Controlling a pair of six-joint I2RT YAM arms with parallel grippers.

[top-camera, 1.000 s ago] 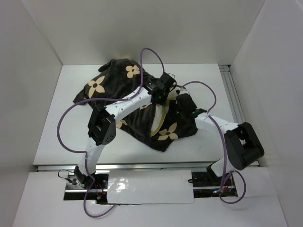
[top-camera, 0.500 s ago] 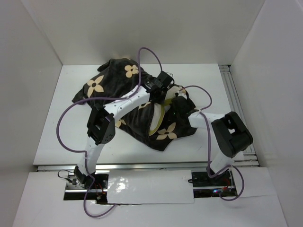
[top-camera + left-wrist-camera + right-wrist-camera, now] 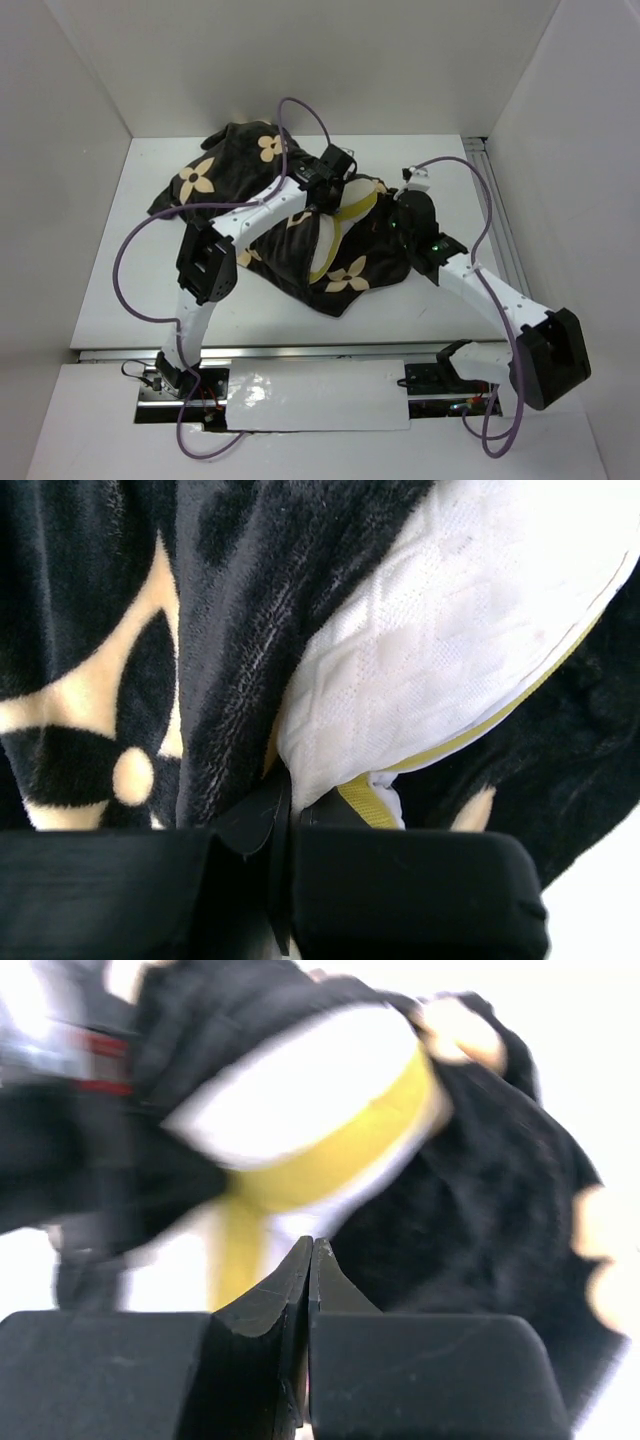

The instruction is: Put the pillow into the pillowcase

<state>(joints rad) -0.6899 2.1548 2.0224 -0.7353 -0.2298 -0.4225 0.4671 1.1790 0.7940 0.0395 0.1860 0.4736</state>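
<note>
Quilting in a diamond pattern covers the large soft cream-white pillow (image 3: 450,650), which has a pale yellow band along its edge. It lies near the middle of the white table (image 3: 130,290). Most of it is inside the dark brown-black plush pillowcase printed with tan four-petal flowers (image 3: 375,265). Only two cream parts with their yellow rims show through the opening, which faces the right arm. The pillowcase is rumpled and bulges over the pillow.

The left gripper (image 3: 285,780) has its fingertips pressed together right at the fold where the dark plush meets the pillow's corner. Whether any cloth is caught between them cannot be told. The right gripper (image 3: 310,1245) is closed with nothing between its tips, and it sits just beside the exposed yellow edge. Its view is blurred.

From above, the left arm (image 3: 250,222) lies across the pillowcase and hides part of it. Purple cables (image 3: 125,270) loop over the fabric and the table. White walls (image 3: 300,70) enclose the table.
</note>
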